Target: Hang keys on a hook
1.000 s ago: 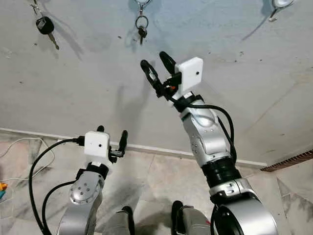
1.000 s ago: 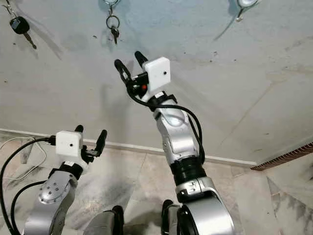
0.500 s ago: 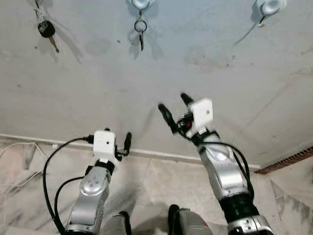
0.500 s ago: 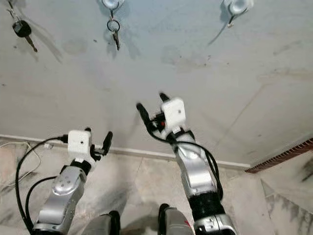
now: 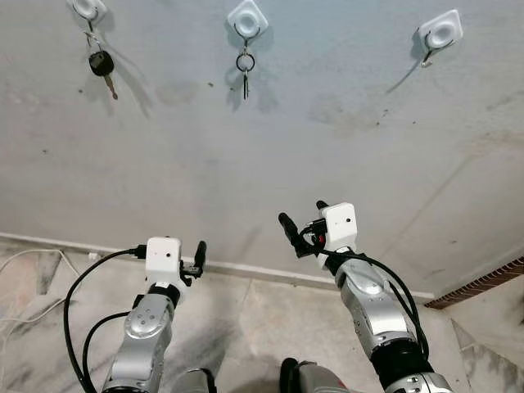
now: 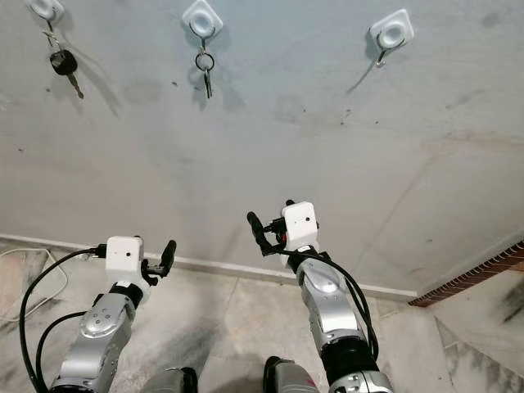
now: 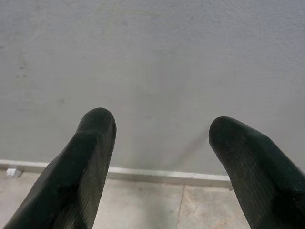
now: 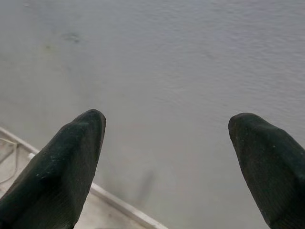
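We see a grey wall point(image 5: 246, 155) carrying three white hooks: the left hook point(image 5: 88, 10) holds a black-headed key point(image 5: 101, 64), the middle hook point(image 5: 246, 20) holds the keys point(image 5: 245, 67) on a ring, and the right hook point(image 5: 440, 34) is bare. Below, we find the right gripper point(image 5: 300, 221) and the left gripper point(image 5: 195, 255) raised before the wall, well apart from the hooks. In both, the jaws stand wide and hold nothing.

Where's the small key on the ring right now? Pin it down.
In the left eye view the small key on its ring hangs from the middle hook on the wall, between the black-headed key and the bare right hook.
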Robot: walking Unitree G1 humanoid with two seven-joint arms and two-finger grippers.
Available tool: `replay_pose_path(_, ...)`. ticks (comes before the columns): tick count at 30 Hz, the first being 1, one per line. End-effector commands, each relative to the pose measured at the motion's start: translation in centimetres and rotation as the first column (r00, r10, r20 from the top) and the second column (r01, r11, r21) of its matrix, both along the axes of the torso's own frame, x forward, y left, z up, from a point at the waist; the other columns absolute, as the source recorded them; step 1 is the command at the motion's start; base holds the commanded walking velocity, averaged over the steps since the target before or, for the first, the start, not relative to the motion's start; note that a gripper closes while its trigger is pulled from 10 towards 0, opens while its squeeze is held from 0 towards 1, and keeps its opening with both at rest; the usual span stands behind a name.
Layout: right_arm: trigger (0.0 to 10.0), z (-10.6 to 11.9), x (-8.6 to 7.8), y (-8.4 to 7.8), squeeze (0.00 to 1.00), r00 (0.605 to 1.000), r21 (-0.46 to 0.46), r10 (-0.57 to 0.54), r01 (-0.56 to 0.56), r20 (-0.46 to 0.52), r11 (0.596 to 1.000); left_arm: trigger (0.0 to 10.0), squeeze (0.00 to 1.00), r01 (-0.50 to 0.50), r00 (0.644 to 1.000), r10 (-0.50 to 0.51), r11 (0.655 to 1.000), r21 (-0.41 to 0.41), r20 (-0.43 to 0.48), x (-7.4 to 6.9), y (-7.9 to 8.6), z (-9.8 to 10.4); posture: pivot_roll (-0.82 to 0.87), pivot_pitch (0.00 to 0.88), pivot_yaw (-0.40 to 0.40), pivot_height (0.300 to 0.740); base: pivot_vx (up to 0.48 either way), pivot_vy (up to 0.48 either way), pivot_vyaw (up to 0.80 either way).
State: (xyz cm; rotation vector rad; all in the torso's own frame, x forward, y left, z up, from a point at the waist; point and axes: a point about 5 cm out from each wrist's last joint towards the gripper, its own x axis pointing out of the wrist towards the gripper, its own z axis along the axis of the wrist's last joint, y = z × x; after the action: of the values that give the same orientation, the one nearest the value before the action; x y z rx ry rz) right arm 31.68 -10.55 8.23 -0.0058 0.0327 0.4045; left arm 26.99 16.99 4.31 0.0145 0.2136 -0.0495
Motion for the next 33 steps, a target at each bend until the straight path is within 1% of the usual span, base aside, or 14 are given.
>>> replay_pose_path(1, 10.0, -0.7, -0.3, -0.4, 0.0, 1.0, 0.005, -0.014, 0.014, -0.028, 1.0, 10.0, 0.0, -0.009, 1.0, 0.009, 1.0, -0.002, -0.021, -0.5, 0.4, -0.6, 0.03, 0.136, -0.012, 0.74, 0.0, 0.0, -0.79)
replay_pose_path(8, 10.0, -0.6, -0.1, -0.6, 0.0, 0.999, 0.002, -0.022, 0.022, -0.028, 1.0, 10.0, 0.0, -0.01, 1.0, 0.01, 1.0, -0.004, -0.022, -0.7, 0.4, -0.7, 0.03, 0.144, -0.01, 0.74, 0.0, 0.0, -0.79)
replay_pose_path(16, 10.0, -0.7, -0.1, -0.9, 0.0, 0.999, 0.0, -0.03, 0.03, -0.031, 1.0, 10.0, 0.0, -0.003, 1.0, 0.003, 1.0, -0.004, -0.025, -0.8, 0.4, -0.8, 0.03, 0.155, -0.005, 0.74, 0.0, 0.281, -0.79)
replay_pose_path(25, 10.0, -1.5, -0.3, -0.4, 0.0, 0.998, 0.001, -0.024, 0.024, -0.054, 1.0, 10.0, 0.0, 0.002, 1.0, -0.002, 1.0, 0.004, -0.03, -1.0, 0.5, -0.8, 0.04, 0.164, 0.003, 0.74, 0.0, 0.35, 0.0)
replay_pose_path(33, 10.0, -1.5, -0.3, -0.1, 0.0, 0.998, 0.011, -0.025, 0.026, -0.057, 1.0, 10.0, 0.0, 0.01, 0.999, -0.009, 1.0, 0.018, -0.034, -1.2, 0.8, -0.7, 0.05, 0.172, 0.015, 0.74, 0.0, 0.349, 0.0)
